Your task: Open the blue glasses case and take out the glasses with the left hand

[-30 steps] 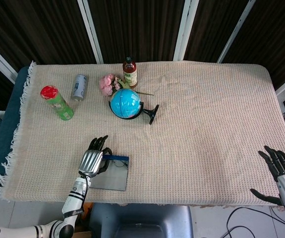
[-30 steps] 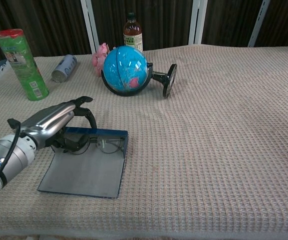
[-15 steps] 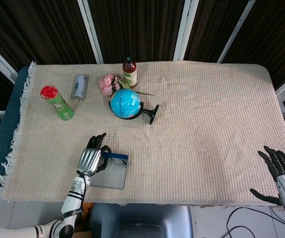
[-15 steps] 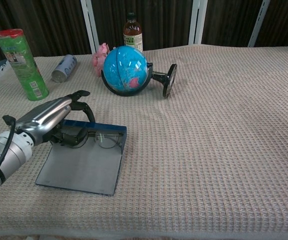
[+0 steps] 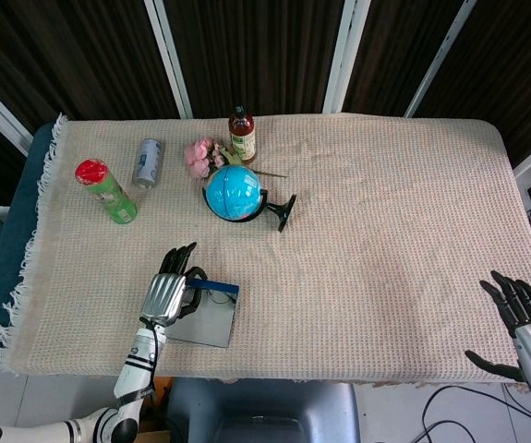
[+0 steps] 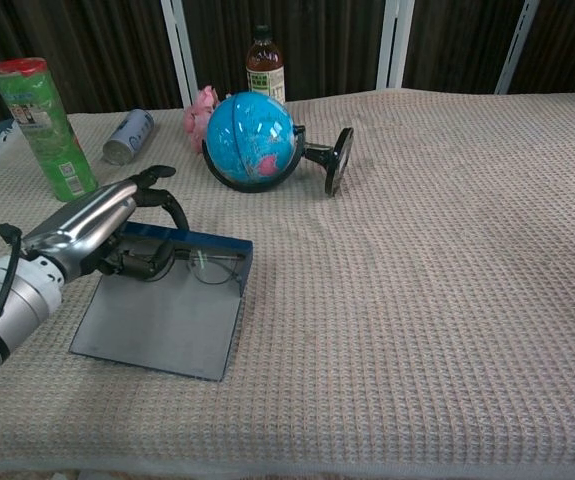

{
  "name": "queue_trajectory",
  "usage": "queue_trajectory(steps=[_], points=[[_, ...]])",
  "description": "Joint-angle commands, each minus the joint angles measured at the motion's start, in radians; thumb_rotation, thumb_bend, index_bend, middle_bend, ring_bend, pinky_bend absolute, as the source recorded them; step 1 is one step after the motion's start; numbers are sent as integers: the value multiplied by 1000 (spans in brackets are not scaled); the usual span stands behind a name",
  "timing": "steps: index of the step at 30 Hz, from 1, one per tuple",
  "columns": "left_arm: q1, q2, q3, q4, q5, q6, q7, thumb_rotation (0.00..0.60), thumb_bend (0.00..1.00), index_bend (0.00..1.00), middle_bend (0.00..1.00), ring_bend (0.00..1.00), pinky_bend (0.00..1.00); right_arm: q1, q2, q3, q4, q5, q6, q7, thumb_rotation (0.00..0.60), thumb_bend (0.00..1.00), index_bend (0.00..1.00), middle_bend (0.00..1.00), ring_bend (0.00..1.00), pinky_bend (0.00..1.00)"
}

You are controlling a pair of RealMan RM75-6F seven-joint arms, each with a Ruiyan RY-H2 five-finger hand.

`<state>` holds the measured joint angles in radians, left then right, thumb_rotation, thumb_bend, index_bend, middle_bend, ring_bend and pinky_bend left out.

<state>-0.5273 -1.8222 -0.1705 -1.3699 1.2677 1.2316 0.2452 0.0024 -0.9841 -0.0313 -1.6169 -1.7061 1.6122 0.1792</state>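
Head view: your left hand (image 5: 168,293) sits near the front left edge of the cloth-covered table (image 5: 385,212), fingers curled down over the far end of the blue glasses case (image 5: 206,314), which lies open and flat just to the hand's right. Your right hand (image 5: 522,323) is at the front right corner, well apart from everything else, fingers spread and holding nothing. Toward the back left you have a green canister with a red lid (image 5: 106,191), a silver can (image 5: 147,162) lying on the cloth, pink flowers (image 5: 200,155), a brown bottle (image 5: 241,135), and a blue globe (image 5: 235,192) tipped on its side. Chest view: your left hand (image 6: 92,228) reaches in from the left, its dark fingers (image 6: 165,200) arched over the left part of the glasses (image 6: 192,266), which rest inside the open case (image 6: 162,318) against its raised blue back wall. You cannot tell from here whether the fingers actually pinch the frame or only touch it. Behind stand the canister (image 6: 42,115), the can (image 6: 128,137), the flowers (image 6: 202,108), the bottle (image 6: 265,62) and the globe (image 6: 253,139). Your right hand does not appear in this view.
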Motion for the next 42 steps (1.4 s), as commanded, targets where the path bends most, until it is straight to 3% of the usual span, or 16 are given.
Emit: queue_trajectory(steps=[1,20,42], points=[[4,-7,-2,9,19,18,-21,600,533,525,0,0,0,0,-1,0,2,0,0,0,600,176,0,0,0,0],[26,-93,-30,114,64,89,-164,600,555,539,0,0,0,-2,0,-2,2,-5,5,2,600,176,0,0,0,0],[26,-121,-60,159,73,104,-207,600,558,543,0,0,0,-4,-1,-1,2,-6,9,1,600,176,0,0,0,0]])
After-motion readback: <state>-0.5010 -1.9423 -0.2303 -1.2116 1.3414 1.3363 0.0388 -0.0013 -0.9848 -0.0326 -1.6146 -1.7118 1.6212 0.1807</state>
